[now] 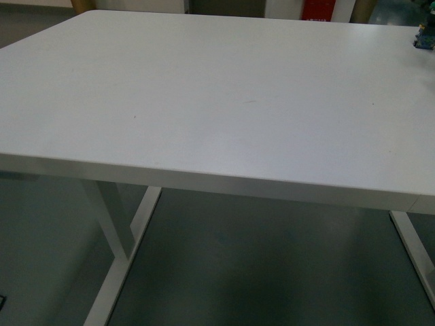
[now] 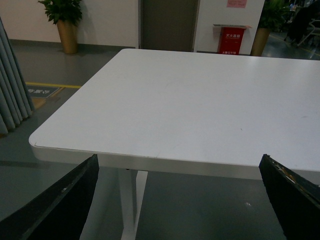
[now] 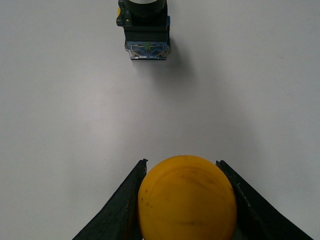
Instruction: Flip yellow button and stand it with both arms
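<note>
The right gripper (image 3: pixel 186 200) points down at the white table (image 3: pixel 75 125), its two dark fingers (image 3: pixel 122 205) closed against the round cap of the yellow button (image 3: pixel 186 199), which sits between them. Ahead of its tips, well apart, lies another switch (image 3: pixel 146 30). The left gripper (image 2: pixel 180 200) hangs off the table's near edge, fingers spread wide, holding nothing.

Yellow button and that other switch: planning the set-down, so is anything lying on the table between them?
No. In the right wrist view only bare white table separates the yellow button, held in the right gripper, from the other switch.
</note>
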